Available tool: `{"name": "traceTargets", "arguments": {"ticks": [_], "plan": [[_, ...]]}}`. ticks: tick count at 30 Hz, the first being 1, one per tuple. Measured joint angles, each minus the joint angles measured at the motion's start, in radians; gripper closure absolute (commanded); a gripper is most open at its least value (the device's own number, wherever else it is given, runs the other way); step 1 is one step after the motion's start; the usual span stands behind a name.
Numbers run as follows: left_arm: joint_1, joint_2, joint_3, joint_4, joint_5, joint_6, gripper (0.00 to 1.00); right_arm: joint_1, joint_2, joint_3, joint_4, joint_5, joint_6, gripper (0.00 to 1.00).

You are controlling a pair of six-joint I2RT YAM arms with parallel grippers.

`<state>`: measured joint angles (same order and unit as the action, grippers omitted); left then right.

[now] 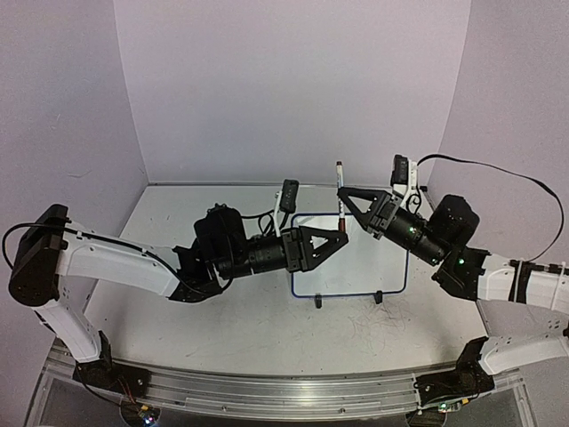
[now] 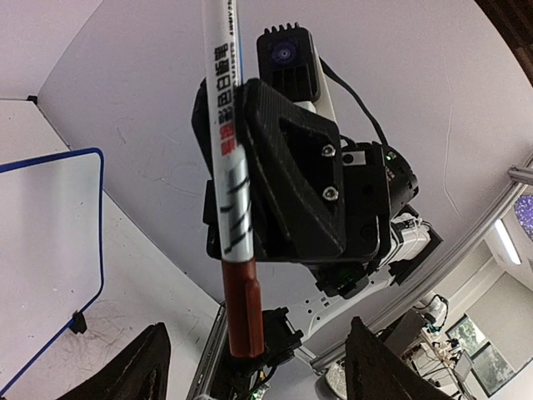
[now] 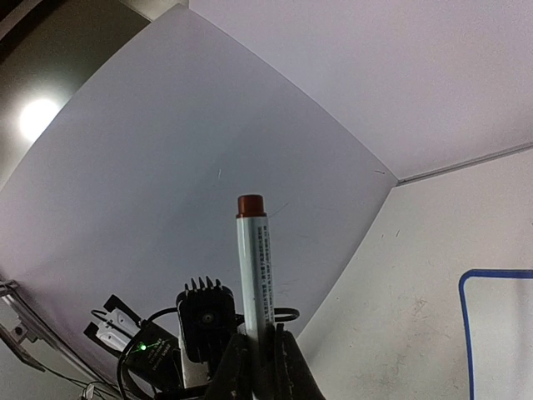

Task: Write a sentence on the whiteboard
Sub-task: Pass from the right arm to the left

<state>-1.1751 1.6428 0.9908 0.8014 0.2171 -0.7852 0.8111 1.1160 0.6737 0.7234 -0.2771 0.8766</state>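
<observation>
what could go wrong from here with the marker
1. The red cap is still on the white-barrelled marker; if the open left gripper closes off-centre, it may slip off.
2. Pulling the cap could drag the marker through the hold of the shut right gripper.
3. Both arms work close by the small blue-framed whiteboard and could knock it over.

Seen from above, we find the right gripper [image 1: 342, 196] clamped on a white marker [image 1: 339, 178], held upright over the far edge of the blue-framed whiteboard [image 1: 369, 262] on the table [image 1: 222, 329]. The left gripper [image 1: 343, 237] points in from the left, its tips just beside the marker's lower end.
</observation>
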Motion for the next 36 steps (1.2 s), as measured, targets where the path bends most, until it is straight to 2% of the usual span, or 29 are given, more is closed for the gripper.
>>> {"name": "traceTargets", "arguments": {"ticks": [7,13,21,24,26,30,32,36], "plan": [[0.000,0.035,0.039,0.011,0.008,0.002,0.47,0.019,0.000,-0.001,0.016,0.000,0.012,1.00],[0.000,0.036,0.039,0.011,0.007,0.003,0.65,0.035,0.000,-0.001,0.019,0.000,0.016,1.00],[-0.003,0.036,0.039,0.009,0.007,0.003,0.98,0.042,-0.004,-0.018,0.024,0.003,0.014,1.00],[-0.004,0.036,0.036,0.011,0.013,0.006,1.00,0.043,-0.024,-0.029,0.017,0.003,0.010,0.98],[-0.007,0.034,0.024,0.012,0.019,0.012,1.00,0.046,-0.040,-0.040,0.001,0.004,0.006,0.78],[-0.009,0.025,-0.016,0.001,0.020,0.040,1.00,0.051,-0.068,-0.062,-0.055,0.004,-0.009,0.24],[-0.006,0.018,-0.032,-0.026,0.016,0.061,1.00,0.052,-0.089,-0.066,-0.100,0.013,-0.036,0.03],[0.001,0.004,-0.038,-0.134,0.022,0.140,1.00,0.052,-0.154,-0.048,-0.282,0.076,-0.145,0.02]]}}
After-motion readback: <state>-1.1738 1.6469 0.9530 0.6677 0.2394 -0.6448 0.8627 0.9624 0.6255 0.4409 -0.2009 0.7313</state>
